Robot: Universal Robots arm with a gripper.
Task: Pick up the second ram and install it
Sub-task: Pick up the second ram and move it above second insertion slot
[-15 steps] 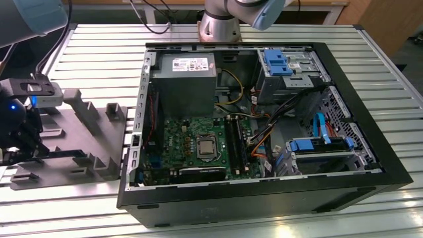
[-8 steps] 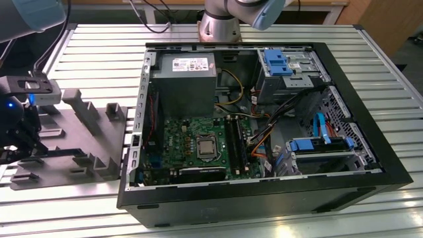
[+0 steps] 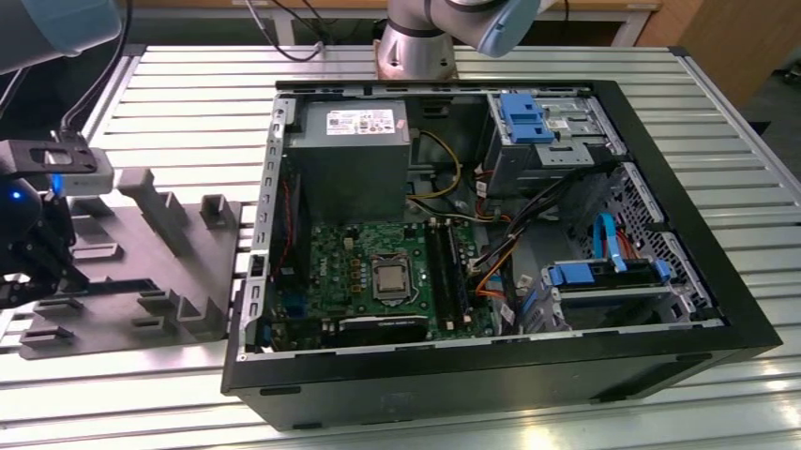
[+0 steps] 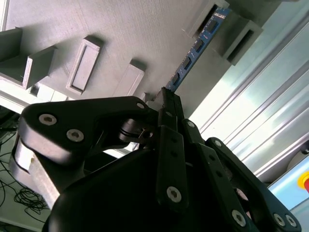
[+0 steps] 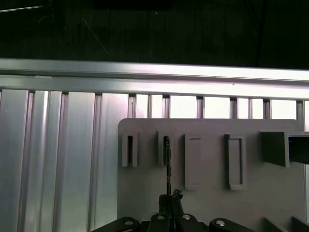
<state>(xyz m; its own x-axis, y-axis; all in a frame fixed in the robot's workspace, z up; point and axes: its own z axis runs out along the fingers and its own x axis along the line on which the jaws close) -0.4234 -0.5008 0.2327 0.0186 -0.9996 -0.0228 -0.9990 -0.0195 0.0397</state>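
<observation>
I stand beside a table (image 3: 188, 112) made of long aluminium slats, silver and ribbed, with narrow dark grooves between them. The light is bright and even, and it lays pale shining stripes on the metal. Along one side of the table runs a smooth edge rail (image 5: 154, 72), and beyond it the floor (image 5: 193, 29) is very dark, almost black. Some thin cables (image 4: 19, 200) lie loose down there. At the far side of the table, a strip of light wood (image 3: 588, 6) runs across. A brown wooden panel (image 3: 732, 42) stands at the exterior view's right corner. Black cords (image 3: 285, 36) hang near the far edge.
</observation>
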